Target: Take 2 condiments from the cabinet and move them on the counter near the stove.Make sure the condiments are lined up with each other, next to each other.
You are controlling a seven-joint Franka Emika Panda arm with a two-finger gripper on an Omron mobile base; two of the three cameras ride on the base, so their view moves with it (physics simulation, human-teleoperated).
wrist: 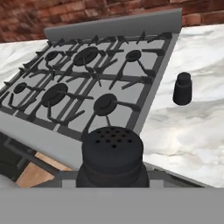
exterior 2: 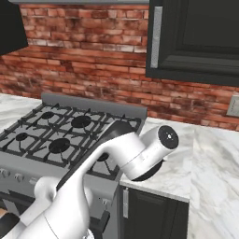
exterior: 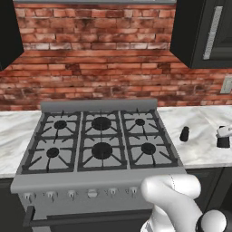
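One black condiment (exterior: 184, 134) stands upright on the white marble counter (exterior: 205, 117), just right of the stove (exterior: 100, 138); in the hand view this condiment (wrist: 182, 89) stands beside the stove's (wrist: 87, 83) right edge. The second condiment (wrist: 113, 154), with a perforated top, sits close up in my gripper (wrist: 113, 176), which is shut on it above the counter's (wrist: 192, 131) front part. At the right edge of the left base view, the gripper (exterior: 223, 137) holds the dark bottle (exterior: 223, 143) low over the counter, right of the standing one. The cabinet (exterior 2: 196, 37) hangs above.
A brick wall (exterior: 99, 68) backs the stove and counter. A wall outlet (exterior 2: 233, 106) sits above the counter at the far right. My arm's wrist (exterior 2: 144, 149) hides part of the counter (exterior 2: 210, 158) in the right base view. Another dark upper cabinet (exterior: 9, 31) hangs left.
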